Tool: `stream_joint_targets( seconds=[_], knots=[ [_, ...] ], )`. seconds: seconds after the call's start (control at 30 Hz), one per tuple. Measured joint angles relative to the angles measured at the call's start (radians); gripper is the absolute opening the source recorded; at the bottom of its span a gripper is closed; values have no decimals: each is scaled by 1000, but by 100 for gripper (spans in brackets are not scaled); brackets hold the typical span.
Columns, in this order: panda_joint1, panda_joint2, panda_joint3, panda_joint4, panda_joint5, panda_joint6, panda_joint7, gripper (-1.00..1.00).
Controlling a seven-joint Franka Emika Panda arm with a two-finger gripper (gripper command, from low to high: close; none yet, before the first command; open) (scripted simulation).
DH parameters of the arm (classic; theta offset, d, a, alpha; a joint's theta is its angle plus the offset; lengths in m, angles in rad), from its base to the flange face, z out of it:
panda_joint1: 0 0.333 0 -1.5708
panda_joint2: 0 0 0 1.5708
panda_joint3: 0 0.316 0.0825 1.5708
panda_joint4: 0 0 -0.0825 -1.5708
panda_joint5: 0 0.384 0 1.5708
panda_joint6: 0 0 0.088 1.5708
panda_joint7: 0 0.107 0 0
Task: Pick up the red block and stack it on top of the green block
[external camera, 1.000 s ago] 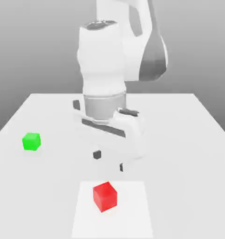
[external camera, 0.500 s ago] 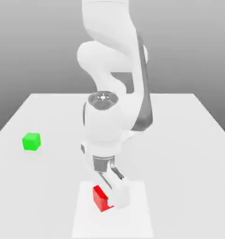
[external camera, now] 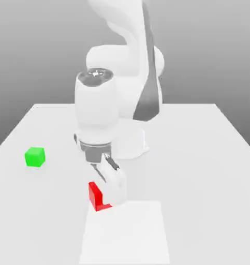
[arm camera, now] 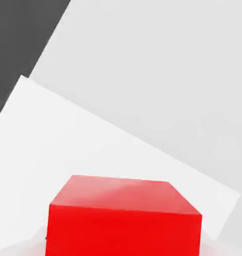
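fingers (external camera: pixel 107 199) pinch the red block (external camera: pixel 96 197), seemingly lifted; green block (external camera: pixel 34 157) well apart.

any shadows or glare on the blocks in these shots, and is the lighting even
Exterior view: soft, even light, no glare; the green block casts only a faint shadow on the table, and the red block sits partly behind the gripper. Hand view: the red block has a paler sheen on its upper face and a flatter, more saturated front face.

A flat, brighter white square patch (external camera: pixel 132 238) lies on the pale grey matte tabletop (external camera: pixel 199 155), near its front edge, plain grey backdrop behind.
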Motion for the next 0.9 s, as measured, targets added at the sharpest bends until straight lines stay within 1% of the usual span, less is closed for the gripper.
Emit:
stream_joint_targets(
  seconds=[0.13,0.27,0.63,0.73,0.9],
  knots=[
    [-98,-64,-93,-27,-38,-35,-154,-100],
    [-206,-123,-204,-56,-98,-62,-293,-100],
    [-544,-250,-491,-145,-315,-91,-635,-100],
    [-556,-226,-524,-151,-315,-55,-673,-100],
    [-520,-146,-553,-151,-260,27,-713,-100]
  ],
)
